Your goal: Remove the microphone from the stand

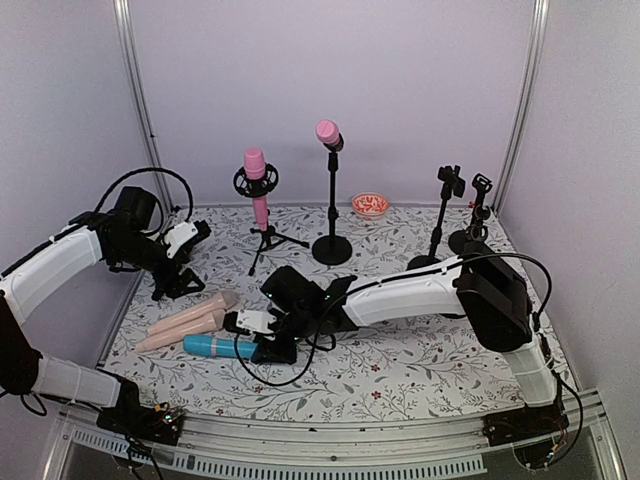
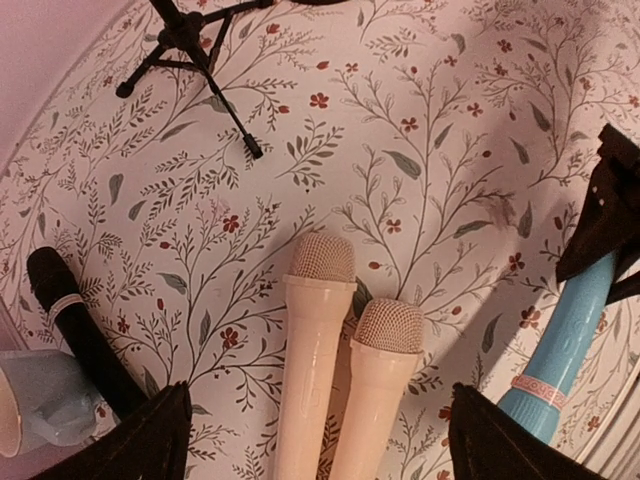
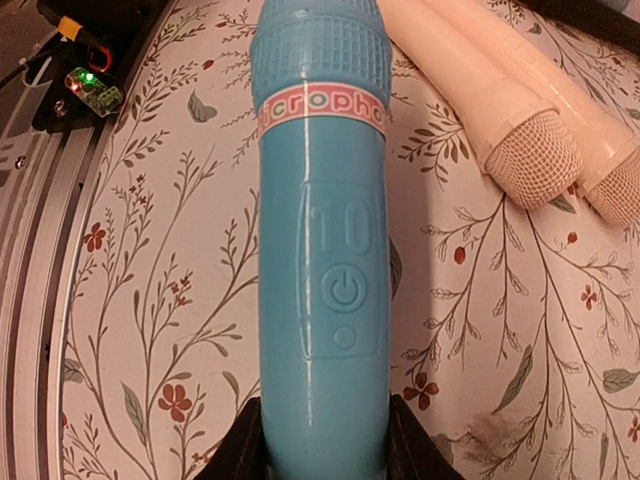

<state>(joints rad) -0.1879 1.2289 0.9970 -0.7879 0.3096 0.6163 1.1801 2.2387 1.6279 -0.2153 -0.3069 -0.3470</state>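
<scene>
A pink microphone (image 1: 256, 168) sits in a tripod stand (image 1: 266, 238) at the back. Another pink-headed microphone (image 1: 327, 132) sits on a round-base stand (image 1: 332, 248). My right gripper (image 1: 268, 345) is shut on the tail end of a blue microphone (image 1: 215, 346) that lies low over the table; the right wrist view shows its body (image 3: 320, 250) between my fingers (image 3: 238, 452). My left gripper (image 1: 172, 288) is open and empty above two peach microphones (image 1: 190, 320), which lie side by side in the left wrist view (image 2: 315, 330).
Two empty stands (image 1: 448, 190) (image 1: 480, 195) are at the back right, and a small red bowl (image 1: 370, 204) is at the back. A black microphone (image 2: 80, 320) and a pale cup (image 2: 30, 410) lie at the left. Tripod legs (image 2: 195, 50) spread nearby.
</scene>
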